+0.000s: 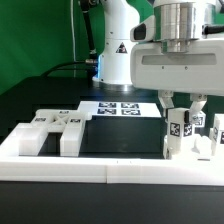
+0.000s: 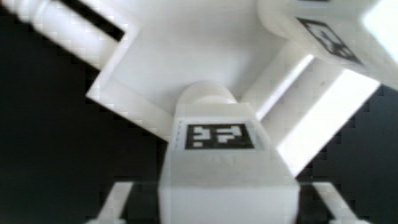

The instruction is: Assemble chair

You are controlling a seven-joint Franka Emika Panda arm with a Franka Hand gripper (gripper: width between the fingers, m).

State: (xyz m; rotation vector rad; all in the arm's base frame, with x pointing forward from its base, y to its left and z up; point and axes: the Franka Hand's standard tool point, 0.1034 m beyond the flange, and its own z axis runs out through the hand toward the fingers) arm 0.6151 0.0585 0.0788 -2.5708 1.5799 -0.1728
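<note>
Bench top point(image 1: 120, 135) lies open mid-front. Loose chair parts point(image 1: 55, 128) crowd the front edge toward the exterior view's left, tagged blocks point(image 1: 182, 128) its right corner. The border wall point(image 1: 110, 165) lines that edge.

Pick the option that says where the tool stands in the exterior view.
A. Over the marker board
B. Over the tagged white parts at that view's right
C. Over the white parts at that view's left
B: the tool stands over the tagged chair parts at the exterior view's right, away from the marker board.

White plastic chair blocks point(image 1: 52, 128) lie at the exterior view's left, tagged white pieces point(image 1: 180, 135) right. The marker board point(image 1: 118, 108) lies behind them.
</note>
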